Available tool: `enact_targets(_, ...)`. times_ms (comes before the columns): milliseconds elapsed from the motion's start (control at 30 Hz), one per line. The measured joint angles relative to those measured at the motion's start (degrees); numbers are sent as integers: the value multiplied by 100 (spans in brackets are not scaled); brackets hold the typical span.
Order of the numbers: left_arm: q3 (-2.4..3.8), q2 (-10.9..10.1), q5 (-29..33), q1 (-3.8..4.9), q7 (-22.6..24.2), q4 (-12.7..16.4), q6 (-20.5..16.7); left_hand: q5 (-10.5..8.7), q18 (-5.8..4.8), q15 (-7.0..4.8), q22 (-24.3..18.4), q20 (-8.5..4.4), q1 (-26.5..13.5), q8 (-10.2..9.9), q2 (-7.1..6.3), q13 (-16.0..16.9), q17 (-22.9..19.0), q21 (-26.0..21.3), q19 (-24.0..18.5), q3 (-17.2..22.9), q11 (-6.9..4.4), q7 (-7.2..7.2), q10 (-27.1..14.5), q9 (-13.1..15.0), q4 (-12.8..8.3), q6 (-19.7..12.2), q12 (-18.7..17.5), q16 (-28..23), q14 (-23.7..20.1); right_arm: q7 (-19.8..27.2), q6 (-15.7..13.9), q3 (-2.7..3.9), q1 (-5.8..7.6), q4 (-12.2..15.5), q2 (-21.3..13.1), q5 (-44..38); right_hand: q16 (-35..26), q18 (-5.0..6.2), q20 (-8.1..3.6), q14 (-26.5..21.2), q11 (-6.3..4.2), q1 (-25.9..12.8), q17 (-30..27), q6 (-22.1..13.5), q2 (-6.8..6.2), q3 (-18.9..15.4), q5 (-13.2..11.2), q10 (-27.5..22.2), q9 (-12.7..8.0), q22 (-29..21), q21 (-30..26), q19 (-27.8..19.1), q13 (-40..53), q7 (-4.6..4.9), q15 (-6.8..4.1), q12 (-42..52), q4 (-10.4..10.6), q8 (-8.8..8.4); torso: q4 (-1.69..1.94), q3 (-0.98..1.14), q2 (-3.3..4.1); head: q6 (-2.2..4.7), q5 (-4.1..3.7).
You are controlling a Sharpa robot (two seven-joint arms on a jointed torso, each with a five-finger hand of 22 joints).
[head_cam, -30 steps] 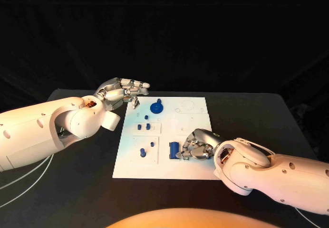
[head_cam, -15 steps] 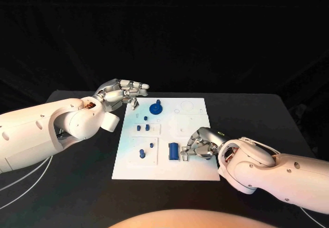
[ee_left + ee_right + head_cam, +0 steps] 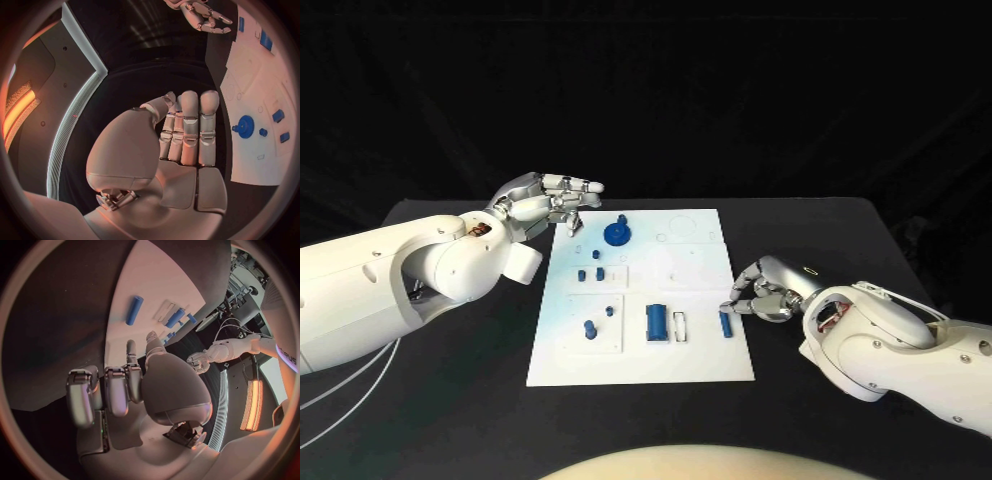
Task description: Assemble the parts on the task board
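Note:
The white task board [image 3: 697, 360] lies in the middle of the table. On it are a blue round part [image 3: 616, 233] at the far end, small blue pegs [image 3: 599, 272] and a blue block [image 3: 656, 320]. A blue cylinder [image 3: 727, 322] lies flat near the board's right edge. My right hand [image 3: 762, 292] hovers just right of that cylinder, most fingers curled in, holding nothing. In the right wrist view the cylinder [image 3: 134, 310] lies beyond the fingertips [image 3: 129, 347]. My left hand [image 3: 553, 198] is raised at the board's far left corner, its fingers [image 3: 189, 125] side by side and holding nothing.
The black table [image 3: 444, 400] surrounds the board on all sides. A narrow white slot [image 3: 679, 326] sits between the block and the cylinder. The left wrist view shows the board [image 3: 256, 80] and my right hand [image 3: 201, 15] far across it.
My right hand has moved right, from beside the blue block to the blue cylinder, which lies on the board. The camera has shifted slightly.

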Motion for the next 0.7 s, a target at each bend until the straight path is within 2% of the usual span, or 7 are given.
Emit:
enact_targets(100, -4, 13, 0, -1, 0, -3, 0, 0, 0, 0, 0, 0, 0, 0, 0, 0, 0, 0, 0, 0, 0, 0, 0, 0, 0, 0, 0, 0, 0, 7, 4, -5, -55, -13, -24, -92, 0, 0, 0, -20, 1, 0, 0, 13, 0, 15, 0, -1, -20, 0, 0, 0, 0, 13, 20, 0, 15, -25, -13, 7, -6, -1, 7)
enact_targets(367, -10, 17, 0, -1, -2, -8, 1, 0, 0, 0, 0, 0, 0, 0, 0, -1, 0, 0, 0, 0, 0, 0, 0, 0, 0, 0, 0, 0, 0, -24, 24, -13, -253, -107, 46, -268, 0, 0, 0, -20, 11, 1, 0, 139, 1, 32, 2, -11, -53, 0, 0, 0, 1, -14, 20, 0, 32, -45, -8, 8, -2, -15, 1)
enact_targets(433, -10, 14, 0, -1, -2, -8, 1, 0, 1, 0, 0, 0, 0, 0, 0, -1, 0, 0, 0, 0, 0, 0, 0, 0, 0, 0, 0, 0, 0, -41, 33, -14, -289, -134, 83, -296, 0, 0, 0, -20, 12, 24, 0, 152, 24, 41, 23, -12, -59, -1, 0, 0, 82, -28, 21, 0, 41, -45, -6, 8, 0, -18, 1)
enact_targets(467, -11, 13, 0, -1, -2, -8, 2, 0, 0, 0, 0, 0, 0, 0, 0, -1, 0, 0, 0, 0, 0, 0, 0, 0, 0, 0, 0, 0, 0, -49, 37, -14, -302, -145, 99, -307, 0, 0, 0, -20, 13, 130, 0, 156, 131, 48, 23, -12, -59, 0, 0, 0, 794, -31, 21, -35, 47, -45, -6, 7, 2, -21, 1)
enact_targets(700, -12, -2, 0, -1, -4, -1, 2, 0, 0, 0, 0, 0, 0, 0, 0, -1, 1, 0, 0, 0, 0, 0, 0, 0, 0, 0, 0, 0, 0, -110, 90, -14, -360, -204, 188, -366, 0, 0, 0, -21, 20, 134, 0, 203, 135, 47, 23, -20, -66, 4, 0, 0, 768, -37, 22, -35, 48, -45, -5, 3, 2, -43, 14)
